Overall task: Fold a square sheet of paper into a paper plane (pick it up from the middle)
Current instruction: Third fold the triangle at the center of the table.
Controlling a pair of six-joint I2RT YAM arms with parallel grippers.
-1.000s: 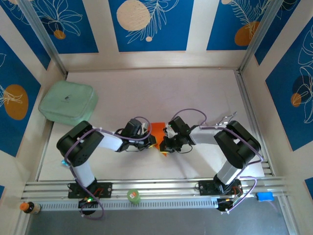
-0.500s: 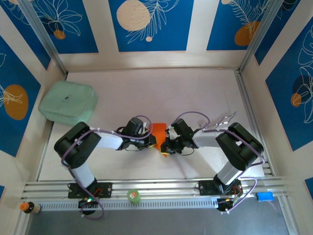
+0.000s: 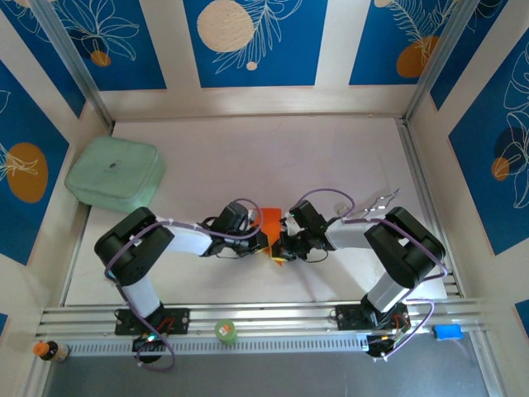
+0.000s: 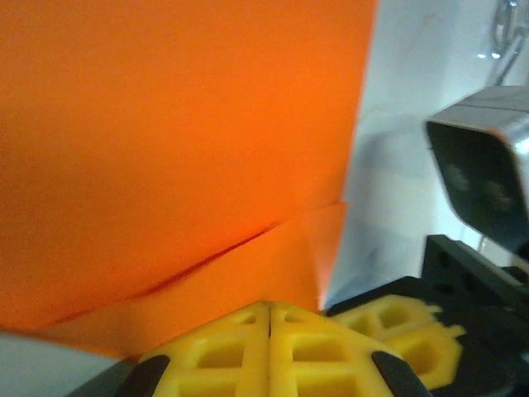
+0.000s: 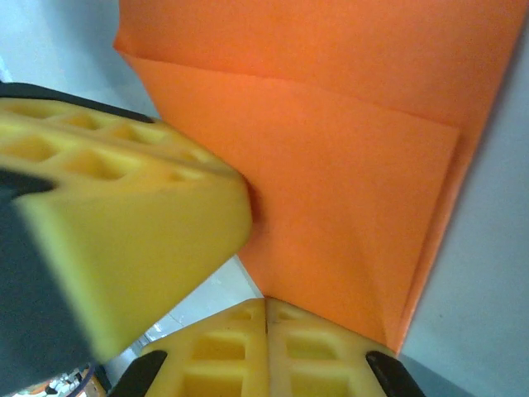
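The square sheet of paper (image 3: 269,222) is bright orange, folded into layers with a visible crease, and lies on the table between the two arms. My left gripper (image 3: 263,240) comes at it from the left. In the left wrist view its yellow fingers (image 4: 223,356) are pressed together, and the left gripper (image 4: 269,308) has its tips against the lower flap of the paper (image 4: 182,124). My right gripper (image 3: 279,244) comes from the right, fingertip to fingertip with the left. In the right wrist view the right gripper (image 5: 266,302) is shut, its tips at the near corner of the paper (image 5: 331,165).
A pale green cushion-like pad (image 3: 114,172) lies at the far left of the table. On the near rail sit a small green round object (image 3: 225,331), a blue piece (image 3: 447,332) at the right and a small orange-capped bottle (image 3: 48,351) at the left.
My left gripper has slid a little to the right, closer to the right gripper. The right gripper has stayed almost still. Both have stayed shut.
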